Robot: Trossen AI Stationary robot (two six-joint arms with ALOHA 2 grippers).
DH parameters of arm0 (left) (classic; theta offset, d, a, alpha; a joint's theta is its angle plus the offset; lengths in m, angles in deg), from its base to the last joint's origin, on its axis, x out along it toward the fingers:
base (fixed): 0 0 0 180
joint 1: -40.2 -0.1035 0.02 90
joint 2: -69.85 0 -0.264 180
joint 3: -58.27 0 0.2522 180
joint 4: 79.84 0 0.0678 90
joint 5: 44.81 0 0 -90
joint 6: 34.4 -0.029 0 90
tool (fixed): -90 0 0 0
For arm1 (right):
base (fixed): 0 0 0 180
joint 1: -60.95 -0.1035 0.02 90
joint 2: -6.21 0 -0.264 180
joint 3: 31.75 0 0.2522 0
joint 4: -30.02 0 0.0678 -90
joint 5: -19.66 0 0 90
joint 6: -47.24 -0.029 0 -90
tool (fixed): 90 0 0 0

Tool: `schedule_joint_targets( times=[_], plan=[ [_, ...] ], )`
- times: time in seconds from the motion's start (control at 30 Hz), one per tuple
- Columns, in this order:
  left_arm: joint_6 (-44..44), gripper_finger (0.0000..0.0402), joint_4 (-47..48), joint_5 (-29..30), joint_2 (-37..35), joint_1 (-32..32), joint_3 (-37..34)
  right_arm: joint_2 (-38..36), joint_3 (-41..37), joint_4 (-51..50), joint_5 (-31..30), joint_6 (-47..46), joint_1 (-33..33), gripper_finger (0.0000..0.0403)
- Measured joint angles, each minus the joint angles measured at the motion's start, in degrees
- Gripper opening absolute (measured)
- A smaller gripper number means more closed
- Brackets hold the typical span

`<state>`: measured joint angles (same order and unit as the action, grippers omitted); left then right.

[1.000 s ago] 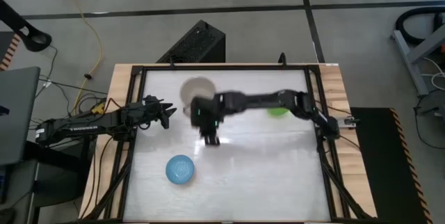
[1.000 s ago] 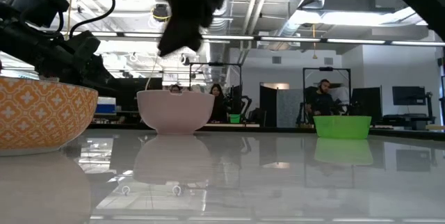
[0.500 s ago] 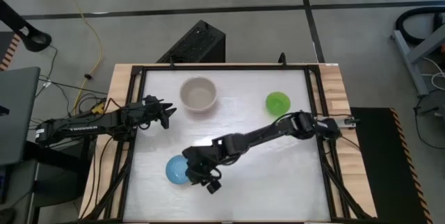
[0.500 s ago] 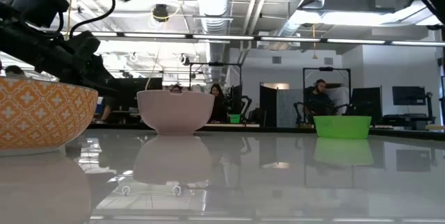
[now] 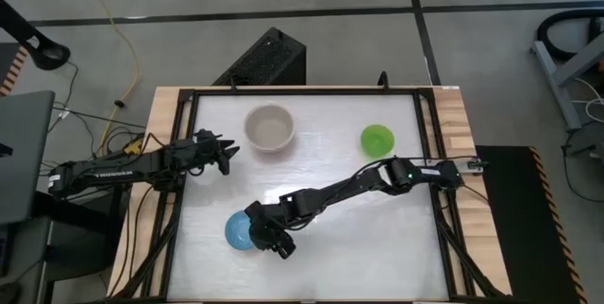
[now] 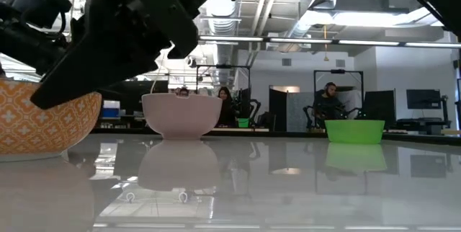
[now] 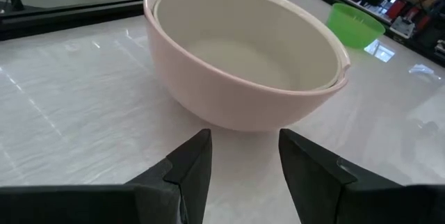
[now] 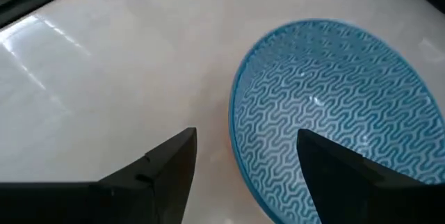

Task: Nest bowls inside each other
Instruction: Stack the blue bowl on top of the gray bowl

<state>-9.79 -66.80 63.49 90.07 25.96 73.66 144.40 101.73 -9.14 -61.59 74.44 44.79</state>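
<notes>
The light blue bowl (image 5: pixel 236 232), wave-patterned inside (image 8: pixel 334 106) and orange-patterned outside (image 6: pixel 36 127), stands on its base near the table's front left. My right gripper (image 5: pixel 257 233) hangs open at its right rim. In the right wrist view (image 8: pixel 240 175) one finger is over the inside and one outside the rim, with no touch that I can see. The cream-white bowl (image 5: pixel 269 126) stands at the far middle; its rim looks doubled in the left wrist view (image 7: pixel 243 50). The small green bowl (image 5: pixel 377 139) stands at the far right. My left gripper (image 5: pixel 225 158) waits open left of the cream-white bowl.
The glossy white tabletop (image 5: pixel 377 238) is framed by a dark rail (image 5: pixel 436 200) with wooden edges. My right arm (image 5: pixel 359 183) stretches slantwise across the middle of the table. Free surface lies at the front right. People stand in the room far behind (image 6: pixel 333 102).
My right gripper has swung from beside the cream-white bowl toward the table's near left and sunk to the light blue bowl's rim. In the low view it now hangs in front of that bowl. The bowls have stayed in place.
</notes>
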Motion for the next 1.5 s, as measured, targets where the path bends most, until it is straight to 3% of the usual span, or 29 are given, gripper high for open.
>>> schedule_joint_targets(
  times=[0.13, 0.4, 0.7, 0.93, 1.1, 1.33, 1.5],
  plan=[
    [0.0, 0.0158, 0.0, 0.0, 0.0, 0.0, 0.0, 0.4, 0.1, 0.8, -1.4, 2.7, -0.4, 0.0255],
    [0.0, 0.0158, 0.0, 0.1, 0.0, 0.0, 0.0, 3.4, 0.0, 0.8, -2.2, 6.2, -0.3, 0.0188],
    [0.0, 0.0158, 0.0, 0.0, 0.0, 0.0, 0.0, 2.9, 0.1, 1.8, -3.2, 10.6, -0.3, 0.0034],
    [0.0, 0.0158, 0.0, 0.0, 0.0, 0.0, 0.0, 3.3, 6.2, -2.4, -2.9, 9.7, -0.2, 0.0034],
    [0.0, 0.0158, 0.0, 0.1, 0.0, 0.0, 0.0, 1.5, 14.8, -14.2, -3.5, 8.2, 0.8, 0.0034],
    [0.0, 0.0158, -0.1, 0.0, 0.0, 0.0, 0.0, -7.6, 13.9, -27.6, -9.6, 4.2, 6.2, 0.0034],
    [0.0, 0.0158, -0.3, 0.0, 0.0, 0.0, 0.0, -9.7, 13.9, -30.2, -10.5, 1.0, 14.0, 0.0034]
  ],
)
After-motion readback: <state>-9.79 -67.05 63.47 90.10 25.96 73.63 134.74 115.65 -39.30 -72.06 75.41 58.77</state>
